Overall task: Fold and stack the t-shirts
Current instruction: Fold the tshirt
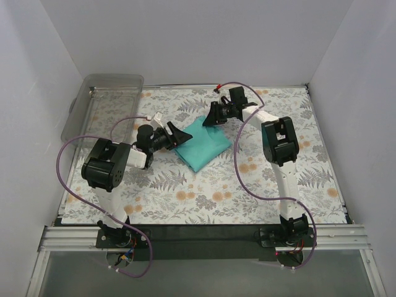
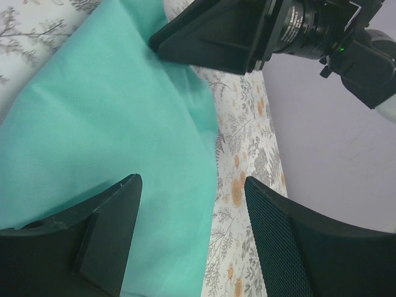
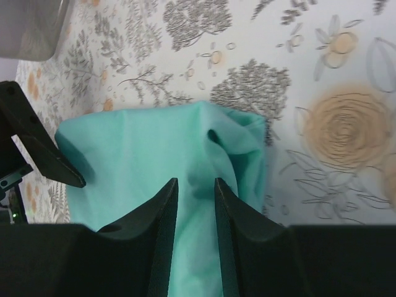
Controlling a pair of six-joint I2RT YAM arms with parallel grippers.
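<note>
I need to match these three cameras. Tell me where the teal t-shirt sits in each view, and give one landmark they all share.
Top external: the teal t-shirt lies folded just above the picture's middle.
Left wrist: the teal t-shirt fills most of the left half.
Right wrist: the teal t-shirt covers the lower left and centre.
Shared landmark: the floral table cover, bare beside it in every view.

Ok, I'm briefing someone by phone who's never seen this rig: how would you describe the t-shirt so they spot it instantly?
Look at the floral-patterned table; near its middle, slightly toward the far side, lies a folded t-shirt. It is the only plain teal-green cloth there, unlike the clear plastic bin at the far left corner.
</note>
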